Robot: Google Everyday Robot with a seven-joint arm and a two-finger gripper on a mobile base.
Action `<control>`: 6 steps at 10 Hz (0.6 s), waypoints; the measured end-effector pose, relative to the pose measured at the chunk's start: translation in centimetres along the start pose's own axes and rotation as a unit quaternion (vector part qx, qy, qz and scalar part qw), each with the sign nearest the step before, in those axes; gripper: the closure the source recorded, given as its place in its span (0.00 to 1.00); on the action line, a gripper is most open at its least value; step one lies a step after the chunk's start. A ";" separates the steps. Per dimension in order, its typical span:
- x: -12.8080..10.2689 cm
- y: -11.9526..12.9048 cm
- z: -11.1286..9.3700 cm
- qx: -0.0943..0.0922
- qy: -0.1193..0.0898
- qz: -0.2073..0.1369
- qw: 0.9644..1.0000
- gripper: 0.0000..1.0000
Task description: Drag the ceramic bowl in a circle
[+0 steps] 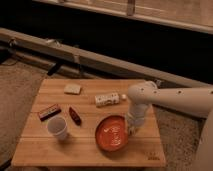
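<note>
Currently the gripper (133,127) sits at the right rim of the glossy, round orange-red ceramic bowl (112,133) on the slatted wooden table (90,152); jaw state indiscernible.

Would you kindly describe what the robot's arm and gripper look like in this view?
The arm is a thick, smooth, white tube running in from the right, ending in a rounded elbow-like joint. From there a shorter white segment drops to the gripper at the right rim of the ceramic bowl. The gripper looks pale grey-white. No cables are discernible, but a row of small dark dots runs along the top of the tube.
</note>
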 end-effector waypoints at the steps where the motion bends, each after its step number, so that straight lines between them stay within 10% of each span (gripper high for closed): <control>1: 0.0 -0.2 0.0 0.000 0.000 0.001 1.000 0.37; 6: 0.0 0.0 0.0 0.001 0.000 0.000 1.000 0.37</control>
